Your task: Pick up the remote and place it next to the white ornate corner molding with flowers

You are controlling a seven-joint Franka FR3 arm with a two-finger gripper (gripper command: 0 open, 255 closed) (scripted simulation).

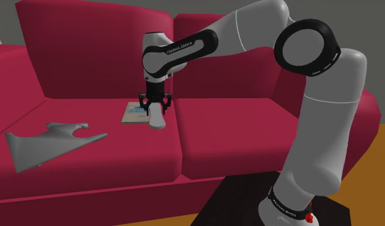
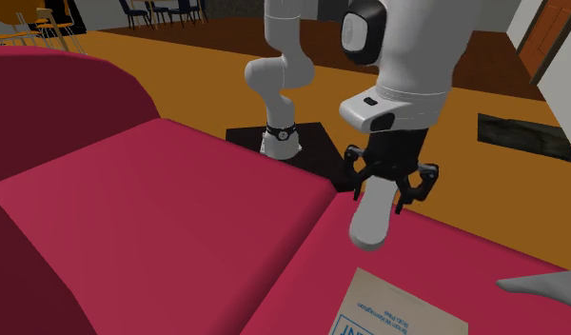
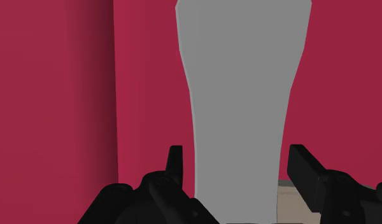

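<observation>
Black fingers (image 3: 176,162) of the gripper (image 3: 237,159) stand apart, one on each side of the remote (image 3: 240,95). A thin strip of cushion shows on both sides, but it's clamped and held up off the seat. Jaws are at medium width with no slack around the body.

The remote is drawn plain pale grey, long, narrower at the waist and flaring toward the far end. It is held above the red sofa (image 1: 236,128) seat, close to the seam between the two cushions and just beside a printed booklet (image 1: 131,113). In the shoulder view the gripper (image 1: 154,103) sits over the remote (image 1: 158,119) toward one end, not over the middle.

Handling, as a judgement: it looks stiff, light and smooth-shelled, so probably a bit slippery. Pinch across the narrow waist on the long flat sides. A hold closer to the middle would cut the risk of it pivoting, and the soft cushion may give under a downward push.

The grey-white molding (image 1: 53,140) lies flat on the cushion at the shoulder view's left, well apart from the remote. The white arm (image 1: 326,115) rises from the dark stand (image 1: 249,202).
</observation>
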